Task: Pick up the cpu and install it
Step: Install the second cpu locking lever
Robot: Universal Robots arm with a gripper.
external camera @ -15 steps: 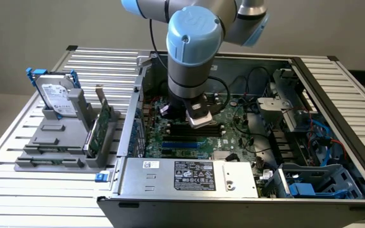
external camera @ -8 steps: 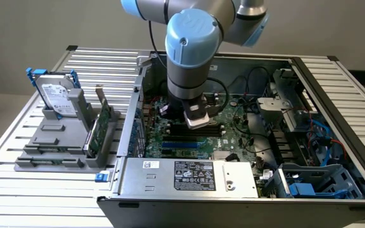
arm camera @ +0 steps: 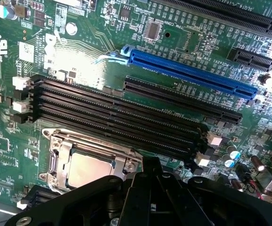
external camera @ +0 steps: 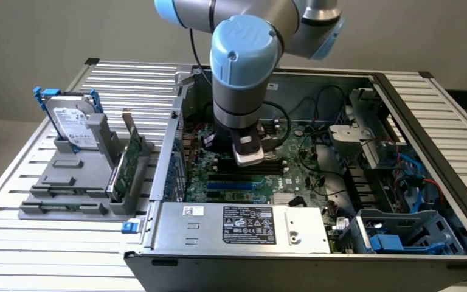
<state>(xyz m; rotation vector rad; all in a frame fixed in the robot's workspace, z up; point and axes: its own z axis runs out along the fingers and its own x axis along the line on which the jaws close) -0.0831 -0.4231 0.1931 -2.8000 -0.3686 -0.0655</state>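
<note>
The cpu (arm camera: 86, 170), a small square chip with a silvery top, lies flat in the motherboard socket, with the metal socket frame (arm camera: 121, 153) around it. My gripper (arm camera: 151, 170) hangs just above the board, close beside the socket's edge. Its black fingers are shut together and I see nothing between them. In the exterior view the gripper (external camera: 248, 159) reaches down into the open computer case (external camera: 428, 121), over the middle of the green motherboard (external camera: 298, 173). There the arm hides the socket.
Several black memory slots (arm camera: 117, 117) and a blue card slot (arm camera: 187, 70) run beside the socket. Outside the case, at the exterior view's left, a grey holder (external camera: 63, 182) carries a hard drive (external camera: 75, 125) with blue brackets and a green circuit card (external camera: 128, 163). The power supply (external camera: 242, 224) fills the left part of the case's near side.
</note>
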